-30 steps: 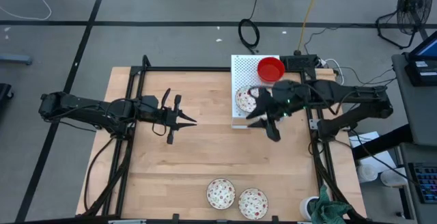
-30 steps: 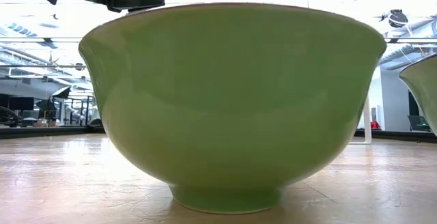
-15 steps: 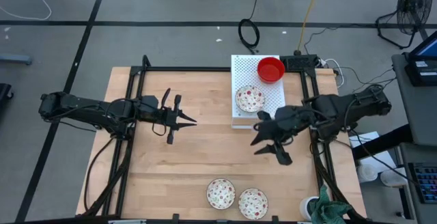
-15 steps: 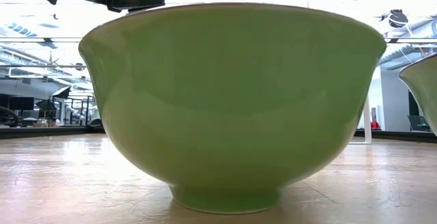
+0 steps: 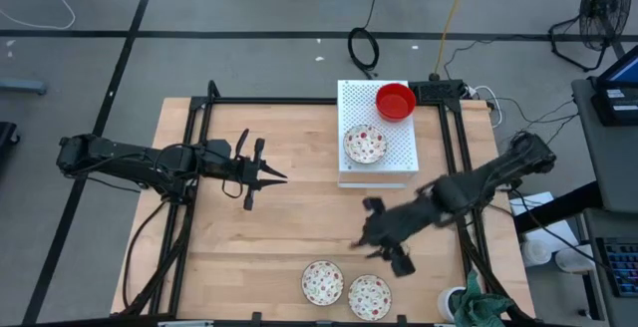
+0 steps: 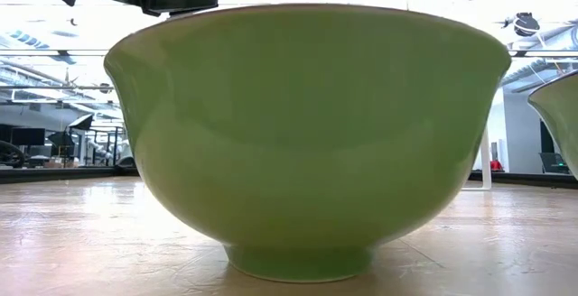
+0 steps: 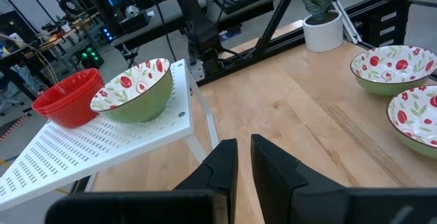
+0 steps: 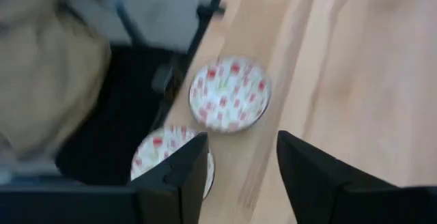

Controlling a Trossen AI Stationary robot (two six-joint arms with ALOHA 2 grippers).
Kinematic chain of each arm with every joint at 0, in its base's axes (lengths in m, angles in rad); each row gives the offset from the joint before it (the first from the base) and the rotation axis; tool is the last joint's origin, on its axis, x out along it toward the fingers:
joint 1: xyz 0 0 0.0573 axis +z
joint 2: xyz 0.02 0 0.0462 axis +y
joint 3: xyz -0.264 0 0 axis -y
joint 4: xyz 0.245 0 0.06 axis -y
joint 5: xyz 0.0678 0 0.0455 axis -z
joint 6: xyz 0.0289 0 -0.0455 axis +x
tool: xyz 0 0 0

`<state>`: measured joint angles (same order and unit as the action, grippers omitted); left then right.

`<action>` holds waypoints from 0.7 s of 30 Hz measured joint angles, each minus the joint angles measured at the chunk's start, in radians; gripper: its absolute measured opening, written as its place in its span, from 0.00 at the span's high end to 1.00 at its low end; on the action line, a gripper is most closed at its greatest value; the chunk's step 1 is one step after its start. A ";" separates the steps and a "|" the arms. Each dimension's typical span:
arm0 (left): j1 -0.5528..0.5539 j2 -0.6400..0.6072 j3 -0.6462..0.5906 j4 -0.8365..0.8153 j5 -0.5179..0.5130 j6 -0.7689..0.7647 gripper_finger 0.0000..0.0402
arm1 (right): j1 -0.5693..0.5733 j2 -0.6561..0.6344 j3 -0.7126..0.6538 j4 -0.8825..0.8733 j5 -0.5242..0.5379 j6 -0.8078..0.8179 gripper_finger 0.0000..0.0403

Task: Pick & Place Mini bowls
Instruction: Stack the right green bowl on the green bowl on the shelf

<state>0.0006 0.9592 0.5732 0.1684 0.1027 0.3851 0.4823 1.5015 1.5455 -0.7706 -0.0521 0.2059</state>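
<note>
We saw the right arm stretched from the right edge of the high view down toward the lower middle, its wrist bent so the right gripper (image 5: 384, 247) hung over bare wood just above and to the right of two floral bowls. In its wrist view the fingers (image 8: 179, 173) stood well apart with nothing between them, and both floral bowls showed past them, one (image 8: 229, 95) in the gap and the other (image 8: 167, 152) partly behind a finger.

The left arm lay level across the left middle of the high view, reaching rightward, with the left gripper (image 5: 261, 175) over the table (image 5: 249, 247) and well apart from every bowl. Its fingers (image 7: 222, 166) were almost together, only a thin slit between them, and they held nothing.

We counted four bowls from above: one red bowl (image 5: 396, 101) on the board (image 5: 351, 96) at the upper middle, one floral bowl (image 5: 365, 145) just below it on the same board, and two floral bowls side by side at the bottom edge, one to the left (image 5: 323, 282) and one to the right (image 5: 370, 297). Seen from the left wrist, the red bowl (image 7: 67, 98) looked like a stack; we could not tell how many.

In the low view one bowl (image 6: 307, 138) filled the middle, looking green from outside, and a second bowl's edge (image 6: 558, 115) showed at the right.
</note>
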 joint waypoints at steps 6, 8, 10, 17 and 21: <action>0.000 0.000 0.000 0.000 0.000 -0.003 0.88 | 0.051 0.138 0.000 -0.052 -0.003 0.006 0.48; 0.000 0.000 0.000 0.000 0.000 -0.007 0.88 | 0.059 0.173 0.000 -0.058 -0.003 0.039 0.46; 0.000 0.000 0.000 0.000 0.000 -0.017 0.88 | 0.066 0.195 0.000 -0.080 -0.004 0.078 0.45; 0.000 0.000 0.000 0.000 0.000 -0.032 0.88 | 0.069 0.251 0.000 -0.130 -0.004 0.194 0.47; 0.000 0.000 0.000 0.012 -0.001 -0.024 0.88 | 0.069 0.269 0.000 -0.133 -0.004 0.244 0.48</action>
<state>0.0006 0.9592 0.5732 0.1802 0.1020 0.3607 0.5518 1.7710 1.5455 -0.9031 -0.0559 0.4499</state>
